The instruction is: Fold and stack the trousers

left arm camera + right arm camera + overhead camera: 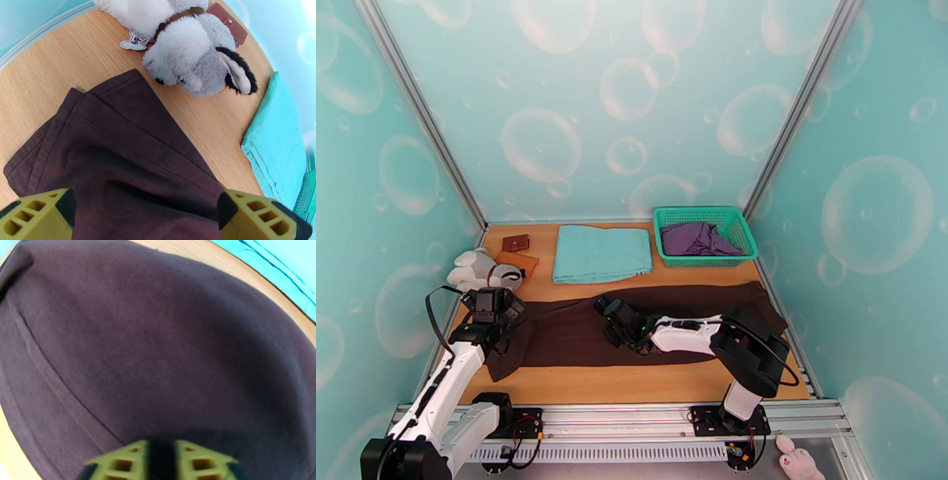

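A: Laid long across the bench (632,379), those brown trousers (569,335), middle hidden under the right arm?

B: Yep. Hem end under wide-open left fingers (39,215), near a plush dog (189,59). Blurry right fingers (201,463) pinched together on dark trouser cloth, bases cut off at the frame edge.

Matte soft cloth trousers (569,335); smooth wood table (632,380); plastic mesh basket (695,211).

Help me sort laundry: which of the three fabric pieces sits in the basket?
The purple garment, crumpled inside the green basket. The teal cloth and the brown trousers lie on the tabletop instead.
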`<action>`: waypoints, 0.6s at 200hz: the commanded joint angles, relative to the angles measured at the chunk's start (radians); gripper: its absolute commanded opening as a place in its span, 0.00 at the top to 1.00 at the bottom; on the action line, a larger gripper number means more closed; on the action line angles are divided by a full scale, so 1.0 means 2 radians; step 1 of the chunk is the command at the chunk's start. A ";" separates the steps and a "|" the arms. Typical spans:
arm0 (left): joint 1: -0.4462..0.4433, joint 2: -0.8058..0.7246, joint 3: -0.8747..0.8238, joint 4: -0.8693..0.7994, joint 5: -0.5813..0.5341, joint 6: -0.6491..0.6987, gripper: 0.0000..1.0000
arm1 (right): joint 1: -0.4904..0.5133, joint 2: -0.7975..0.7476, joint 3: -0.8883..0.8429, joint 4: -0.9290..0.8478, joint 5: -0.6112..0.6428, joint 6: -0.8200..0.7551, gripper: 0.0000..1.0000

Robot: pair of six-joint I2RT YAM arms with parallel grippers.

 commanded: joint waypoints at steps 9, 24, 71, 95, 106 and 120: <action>0.006 -0.013 -0.011 0.020 0.017 0.002 0.01 | 0.007 -0.009 0.000 -0.010 -0.007 -0.002 0.63; 0.006 -0.010 -0.013 0.026 0.018 0.002 0.01 | 0.011 -0.016 -0.007 -0.009 -0.013 -0.004 0.62; 0.006 -0.001 -0.012 0.030 0.030 0.009 0.01 | 0.012 0.010 0.001 -0.019 -0.012 -0.006 0.78; 0.006 -0.005 -0.013 0.030 0.031 0.011 0.01 | 0.012 0.007 0.006 -0.018 -0.005 0.000 0.99; 0.006 -0.005 -0.013 0.031 0.032 0.011 0.01 | 0.012 0.000 0.006 -0.017 -0.002 0.000 1.00; 0.006 -0.004 -0.014 0.034 0.035 0.012 0.01 | 0.012 -0.009 0.010 -0.019 -0.002 -0.002 1.00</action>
